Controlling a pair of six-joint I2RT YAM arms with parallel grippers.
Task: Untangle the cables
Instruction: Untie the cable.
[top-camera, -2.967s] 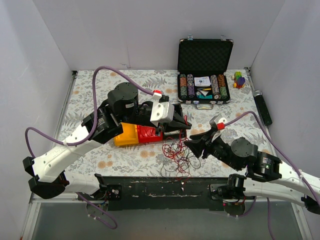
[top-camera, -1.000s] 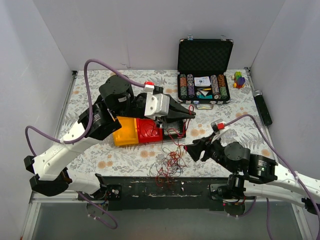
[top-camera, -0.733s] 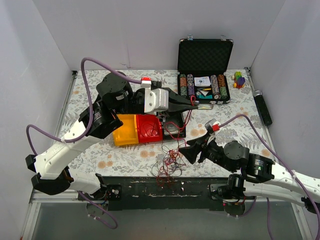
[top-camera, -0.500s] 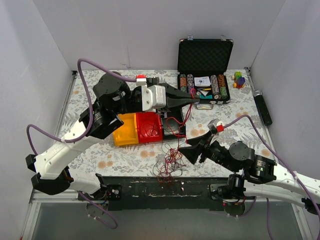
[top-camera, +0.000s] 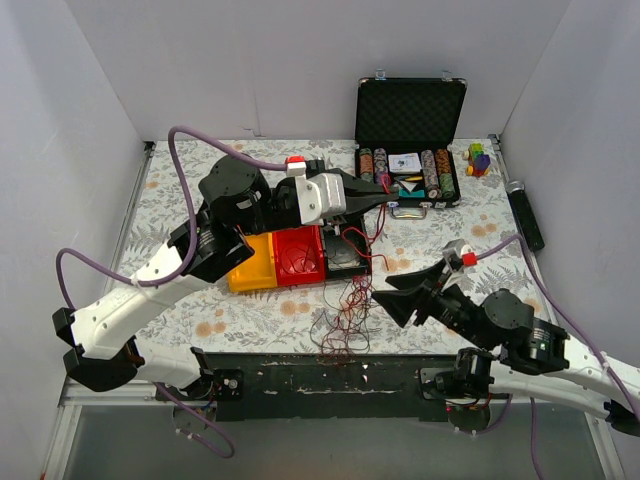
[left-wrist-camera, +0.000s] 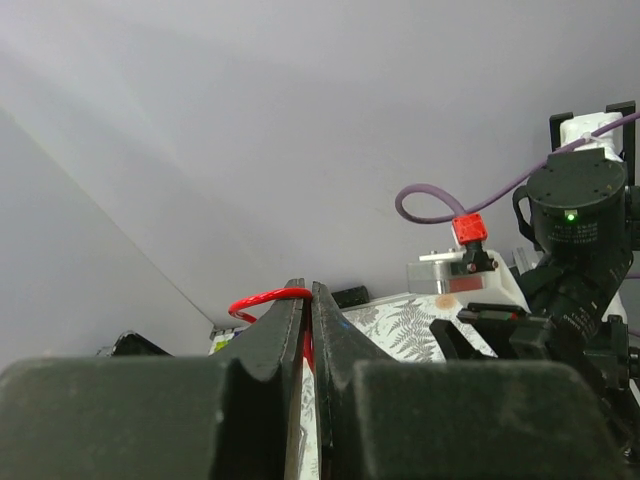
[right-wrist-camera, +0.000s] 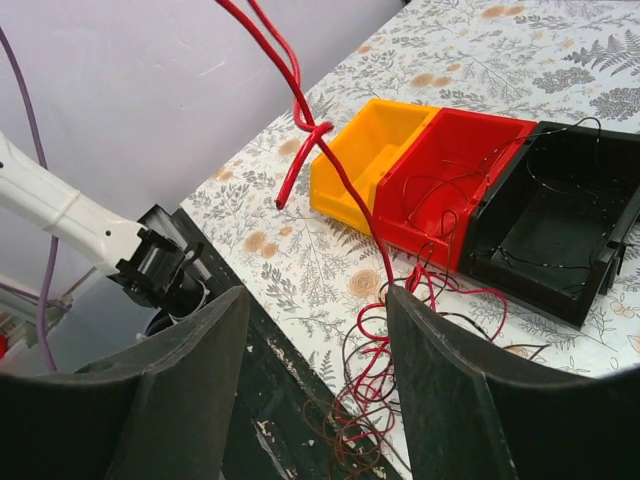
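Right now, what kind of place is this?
Probably a robot test booth, not a home: plain white walls box in a floral-covered table, a left arm and right arm are bolted at its near edge, with odd props: a chip case, bins, tangled cables.

The white-and-black left arm (top-camera: 150, 285) rises from its base and stretches forward and to the right, held high. Its black two-finger left tool (top-camera: 383, 197) is pinched closed on a thin red cable (left-wrist-camera: 262, 297). The right arm (top-camera: 570, 365) lies low, its right tool (top-camera: 384, 295) pointing left with fingers spread wide.
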